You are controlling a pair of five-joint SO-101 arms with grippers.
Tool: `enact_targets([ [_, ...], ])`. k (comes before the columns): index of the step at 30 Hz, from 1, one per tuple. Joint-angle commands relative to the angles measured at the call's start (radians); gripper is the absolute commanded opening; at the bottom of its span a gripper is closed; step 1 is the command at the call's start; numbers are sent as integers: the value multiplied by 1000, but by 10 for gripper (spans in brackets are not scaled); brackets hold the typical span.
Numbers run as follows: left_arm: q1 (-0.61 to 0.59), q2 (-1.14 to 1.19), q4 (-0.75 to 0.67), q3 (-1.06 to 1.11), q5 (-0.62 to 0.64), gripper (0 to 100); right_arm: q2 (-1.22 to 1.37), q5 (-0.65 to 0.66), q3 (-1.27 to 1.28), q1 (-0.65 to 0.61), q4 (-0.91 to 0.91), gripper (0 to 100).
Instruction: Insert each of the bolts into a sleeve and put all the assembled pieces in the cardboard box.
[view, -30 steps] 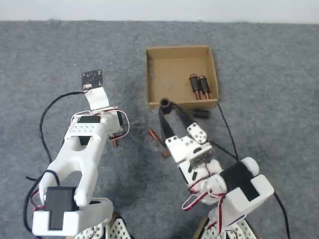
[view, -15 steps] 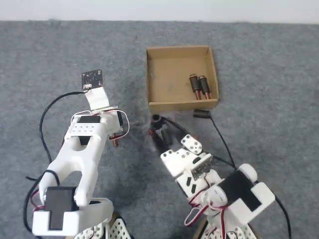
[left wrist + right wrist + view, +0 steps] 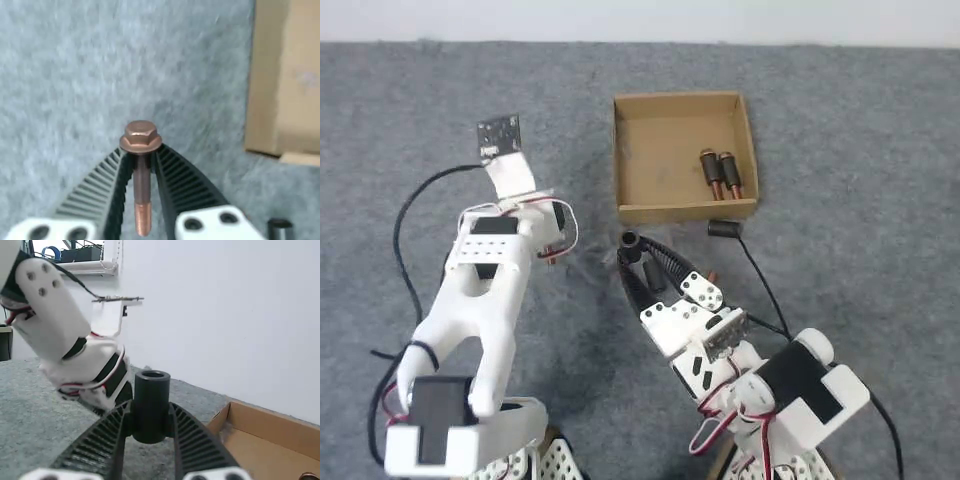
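Note:
My left gripper (image 3: 141,155) is shut on a copper bolt (image 3: 141,172), hex head (image 3: 141,137) out past the fingertips. In the high view this gripper (image 3: 552,250) hangs left of the cardboard box (image 3: 620,150). Between the arms, just in front of the box, my right gripper (image 3: 634,250) is shut on a black sleeve (image 3: 630,240). The right wrist view has that sleeve (image 3: 151,405) upright, open end up, with the left arm (image 3: 75,350) behind it. Two assembled pieces (image 3: 720,172) lie in the box. Another black sleeve (image 3: 724,229) lies on the carpet by the box front.
Grey carpet (image 3: 840,230) covers the table. The box wall (image 3: 285,75) and the held sleeve appear in the left wrist view. A black cable (image 3: 760,275) runs from the right arm past the loose sleeve. A white wall (image 3: 225,315) stands behind.
My right gripper drew back from the box front and to the left, sleeve still held. My left gripper with the bolt shifted slightly away from the arm base.

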Motion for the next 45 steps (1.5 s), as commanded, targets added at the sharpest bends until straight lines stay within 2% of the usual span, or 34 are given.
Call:
enact_targets([
  [1,3,-164,-31,-97,6,12,2,-14,21,8,-24,6],
  [6,60,-333,-32,-101,6,12,2,-23,20,42,1,6],
  [10,126,-457,-100,-77,8,12,2,-23,20,38,5,6],
  [19,230,-687,-402,177,8,12,2,-23,21,44,2,6],
  [22,264,-746,-454,257,8,12,2,-23,21,44,2,6],
  [30,368,-916,-443,351,8,12,-1,-21,21,44,1,6],
  [36,456,-1049,-267,358,8,12,1,-17,20,45,1,6],
  [45,471,-1146,-207,410,6,12,1,-17,20,45,4,6],
])
